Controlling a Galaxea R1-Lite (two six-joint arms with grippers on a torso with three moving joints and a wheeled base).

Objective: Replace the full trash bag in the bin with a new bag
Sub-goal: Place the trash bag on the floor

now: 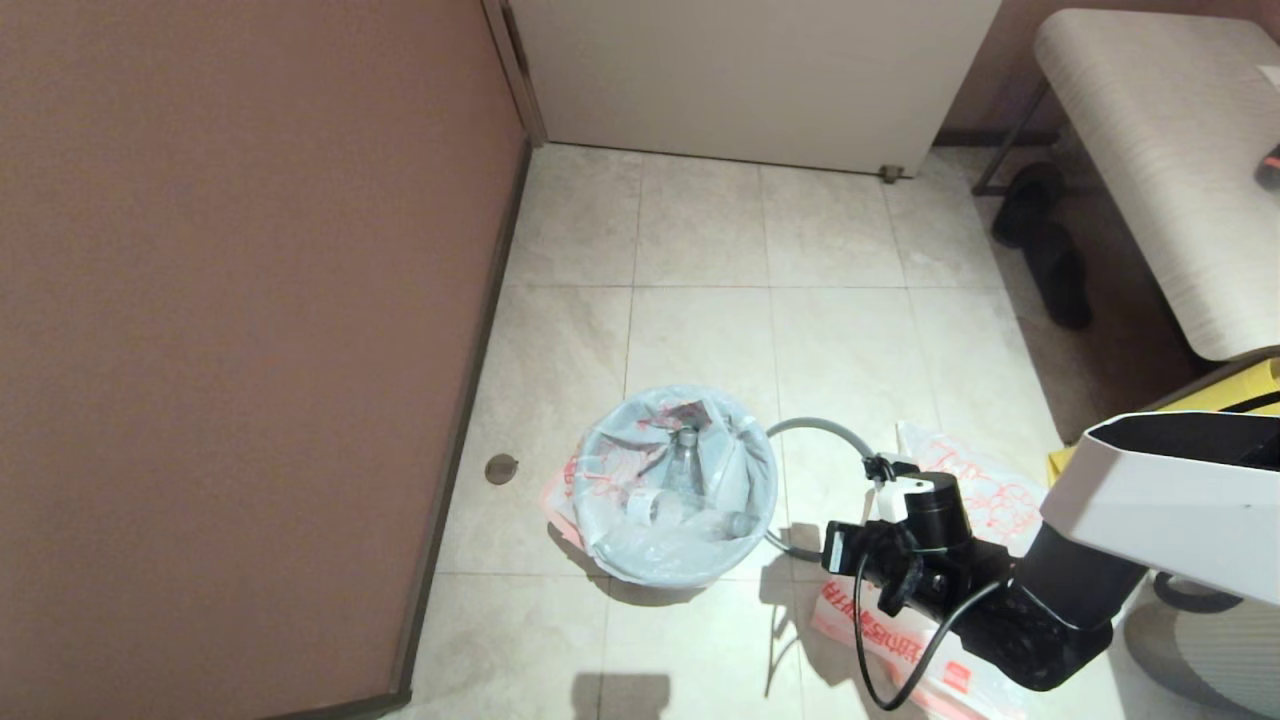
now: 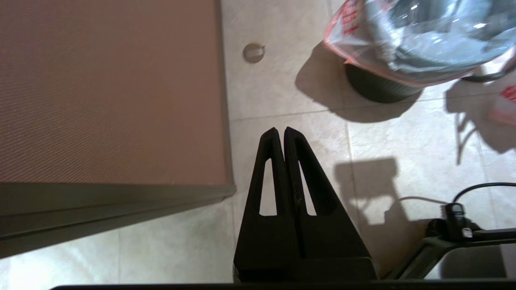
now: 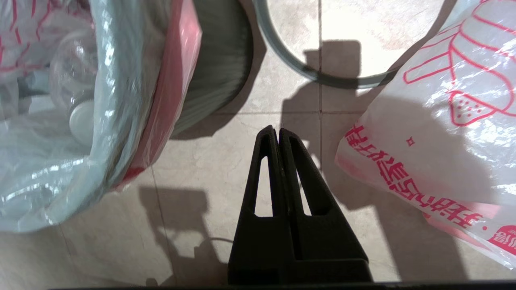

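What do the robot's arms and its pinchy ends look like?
The right arm is black, with a white outer shell, a small white block and a looping black cable. Each end effector, left and right, has two black tapered fingers with long slots cut through.

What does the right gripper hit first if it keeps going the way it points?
Probably bare floor tile: the right gripper, jaws shut, aims into the gap between the bin and the new bag. The grey ring lies beyond; depth unclear.
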